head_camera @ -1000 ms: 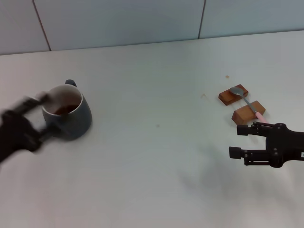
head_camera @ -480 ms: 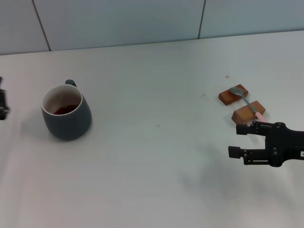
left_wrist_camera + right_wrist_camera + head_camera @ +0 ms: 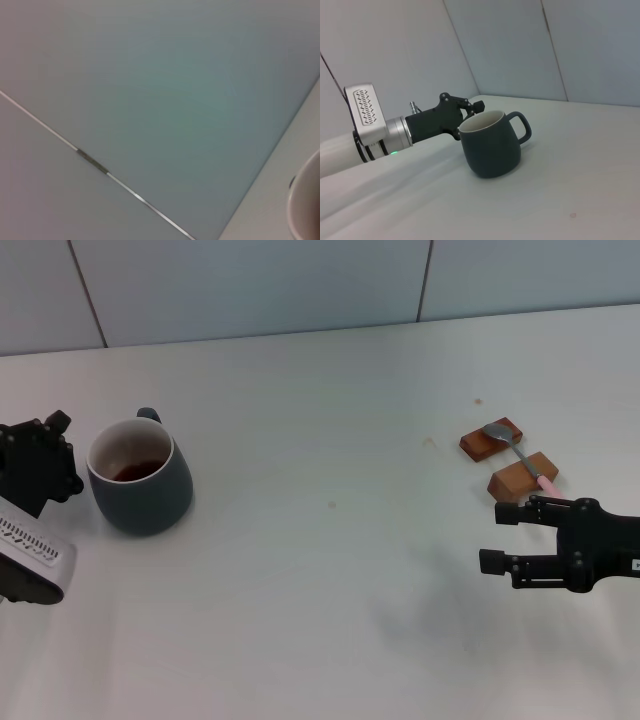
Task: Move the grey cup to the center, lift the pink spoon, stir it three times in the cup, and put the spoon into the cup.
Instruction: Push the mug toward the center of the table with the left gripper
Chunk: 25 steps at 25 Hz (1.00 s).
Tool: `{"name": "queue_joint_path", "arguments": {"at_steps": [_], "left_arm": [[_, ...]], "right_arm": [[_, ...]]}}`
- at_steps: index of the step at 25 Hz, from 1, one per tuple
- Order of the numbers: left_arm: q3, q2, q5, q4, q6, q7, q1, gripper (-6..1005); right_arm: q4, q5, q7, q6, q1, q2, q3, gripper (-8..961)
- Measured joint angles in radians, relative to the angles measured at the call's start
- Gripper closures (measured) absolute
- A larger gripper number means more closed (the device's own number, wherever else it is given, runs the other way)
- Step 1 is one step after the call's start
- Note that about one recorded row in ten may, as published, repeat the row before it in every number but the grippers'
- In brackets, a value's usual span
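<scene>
Cup first: the grey cup (image 3: 140,475) stands upright far on the robot's left side of the table (image 3: 320,570), handle pointing away toward the wall, so the centre lies to its right. The left gripper (image 3: 45,465) is just beside it, on the side away from the centre, much nearer than the right gripper (image 3: 510,538); whether its fingers are apart I cannot tell. The pink spoon (image 3: 520,455) lies across two brown blocks (image 3: 508,460), long axis running from the bowl at the far end to the handle nearest the right gripper, whose fingers stand apart.

The grey cup (image 3: 140,478) looks like smooth, softly glossy ceramic. The pink spoon (image 3: 519,453) has a shiny metal bowl; its handle is perhaps plastic. The table (image 3: 320,570) is matt white.
</scene>
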Motion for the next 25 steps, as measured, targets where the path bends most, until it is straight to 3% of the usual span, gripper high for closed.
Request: {"name": "queue_joint_path", "arguments": {"at_steps": [2, 25], "left_arm": [[0.003, 0.0, 0.011, 0.0, -0.005, 0.0, 0.0, 1001], [-0.007, 0.0, 0.299, -0.087, -0.037, 0.002, -0.043, 955]], "right_arm": [[-0.001, 0.001, 0.0, 0.0, -0.001, 0.0, 0.0, 117], [0.0, 0.007, 0.002, -0.002, -0.005, 0.0, 0.002, 117]]}}
